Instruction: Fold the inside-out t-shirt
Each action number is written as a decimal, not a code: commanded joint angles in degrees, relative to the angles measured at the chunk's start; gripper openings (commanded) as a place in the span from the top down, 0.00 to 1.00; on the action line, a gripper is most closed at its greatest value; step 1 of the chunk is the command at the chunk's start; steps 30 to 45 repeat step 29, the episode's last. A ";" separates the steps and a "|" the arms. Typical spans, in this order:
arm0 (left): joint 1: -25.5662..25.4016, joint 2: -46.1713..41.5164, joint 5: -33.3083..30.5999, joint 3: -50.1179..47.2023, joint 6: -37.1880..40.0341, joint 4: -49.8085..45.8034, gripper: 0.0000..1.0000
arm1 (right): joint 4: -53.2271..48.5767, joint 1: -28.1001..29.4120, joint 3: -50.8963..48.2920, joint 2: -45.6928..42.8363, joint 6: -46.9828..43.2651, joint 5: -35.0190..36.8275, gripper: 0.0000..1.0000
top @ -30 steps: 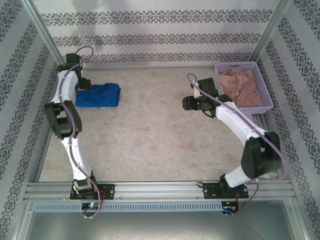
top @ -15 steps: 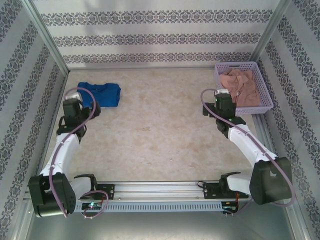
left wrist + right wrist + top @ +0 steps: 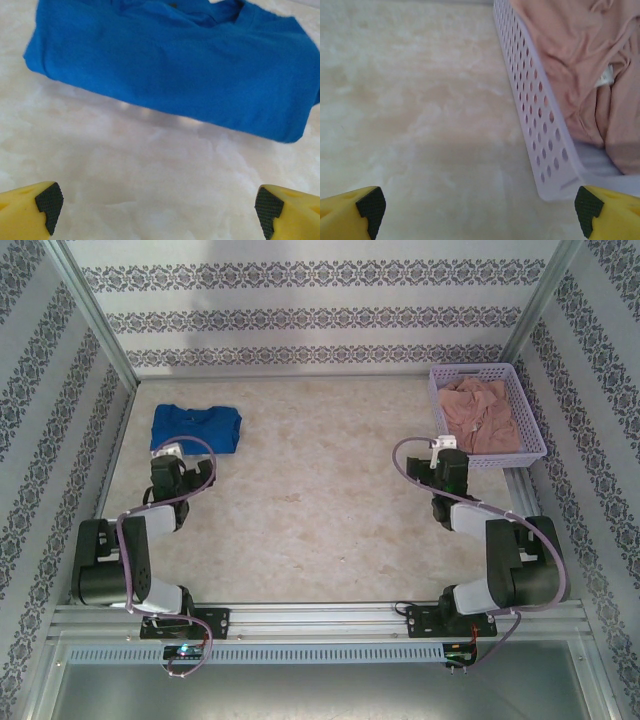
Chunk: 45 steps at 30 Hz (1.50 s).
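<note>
Both jaws: wide apart, nothing held.
T-shirt [image 3: 196, 428]: blue, a compact bundle at the far left of the worktop [image 3: 320, 500], just beyond the left arm.
Progress: the folding seems done; little seems left.
Around: basket [image 3: 535, 125] with pink garment [image 3: 570, 65], far right; nothing blocks.
</note>
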 commanded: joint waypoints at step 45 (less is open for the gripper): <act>-7.87 5.44 -1.18 -4.13 10.85 19.95 0.00 | 17.23 -1.34 -4.85 3.79 1.04 -5.97 0.02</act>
